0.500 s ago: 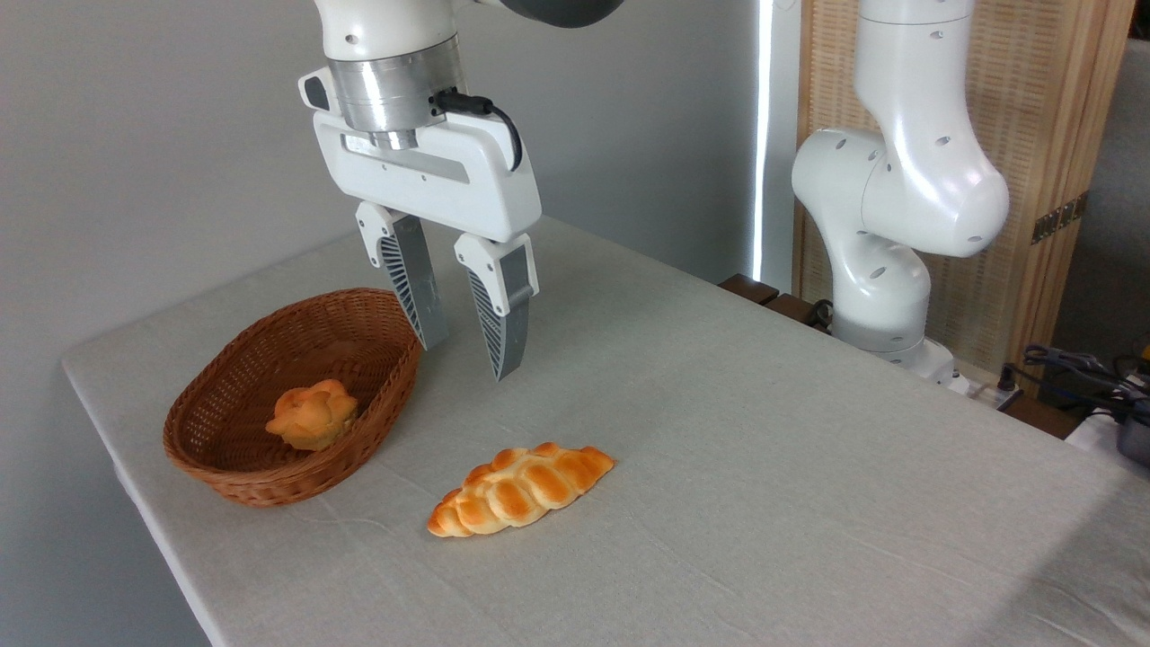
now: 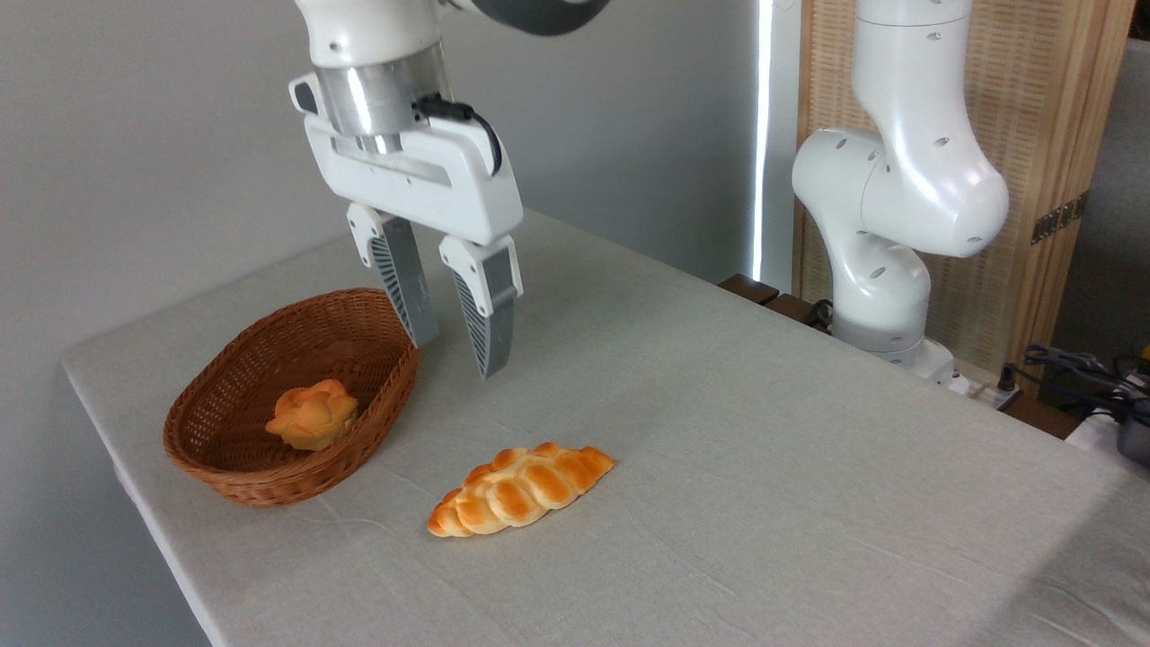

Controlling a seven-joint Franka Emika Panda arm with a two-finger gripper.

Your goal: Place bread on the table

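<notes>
The bread [image 2: 312, 413], a small round golden-orange bun with a knotted top, lies inside the brown wicker basket [image 2: 225, 467] at the left of the table [image 2: 764, 467]. My gripper [image 2: 454, 357] hangs open in the air just right of the basket's far rim, above and to the right of the bun. Nothing is between its fingers [image 2: 485, 323].
A longer braided golden loaf [image 2: 519, 489] lies on the cloth in front of the gripper, right of the basket. The arm's white base [image 2: 885, 270] stands at the table's far right edge, with cables [image 2: 1078, 368] beyond. The table's left edge runs close to the basket.
The gripper has shifted slightly to the left, toward the basket, still open. The bun, loaf and basket have not moved.
</notes>
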